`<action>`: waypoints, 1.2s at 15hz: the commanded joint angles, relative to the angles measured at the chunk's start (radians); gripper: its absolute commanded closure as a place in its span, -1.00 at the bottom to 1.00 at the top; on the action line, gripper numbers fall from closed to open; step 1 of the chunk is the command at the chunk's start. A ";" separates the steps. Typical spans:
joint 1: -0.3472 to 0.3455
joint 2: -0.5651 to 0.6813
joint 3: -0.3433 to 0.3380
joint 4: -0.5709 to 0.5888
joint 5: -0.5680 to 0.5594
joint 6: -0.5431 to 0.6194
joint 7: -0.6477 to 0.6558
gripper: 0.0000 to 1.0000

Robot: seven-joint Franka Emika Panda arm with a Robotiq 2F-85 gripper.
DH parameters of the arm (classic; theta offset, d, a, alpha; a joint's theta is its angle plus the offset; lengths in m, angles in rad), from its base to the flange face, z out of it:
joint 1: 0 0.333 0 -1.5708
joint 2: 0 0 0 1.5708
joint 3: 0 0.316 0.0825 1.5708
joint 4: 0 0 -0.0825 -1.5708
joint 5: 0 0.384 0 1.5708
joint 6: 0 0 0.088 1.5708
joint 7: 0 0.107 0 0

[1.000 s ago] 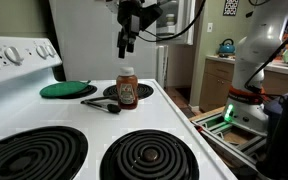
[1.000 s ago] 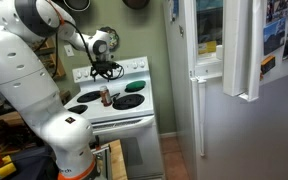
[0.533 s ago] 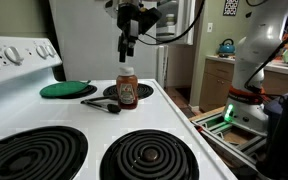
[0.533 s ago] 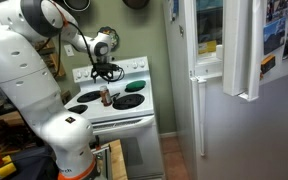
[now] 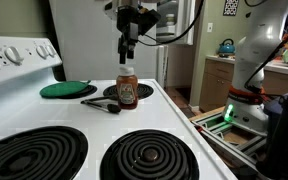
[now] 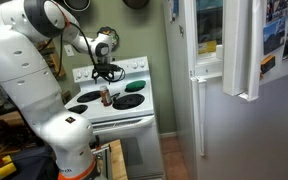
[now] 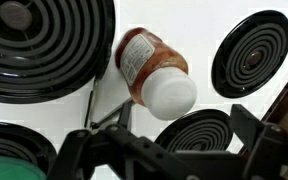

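So, my gripper point(image 5: 127, 55) hangs wide open right above the white-capped sauce bottle point(image 5: 127, 90), which stands upright in the middle of the stovetop point(image 5: 84, 118) between the burners point(image 5: 149, 158), so I reckon nothing's grabbed yet and the whole pick-up is left.

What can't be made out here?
- Bottle label text: too small in both exterior views, blurred in the wrist view.
- Black utensil: too small and dark in an exterior view to identify.
- Green disc: cut off by the wrist view's bottom edge.
- Gripper: too small in an exterior view to judge its opening.
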 commanded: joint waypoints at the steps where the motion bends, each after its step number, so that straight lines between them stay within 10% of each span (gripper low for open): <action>1: 0.005 0.039 0.016 0.025 -0.047 0.000 0.054 -1.00; 18: 0.020 0.138 0.063 0.020 -0.211 0.103 0.235 -1.00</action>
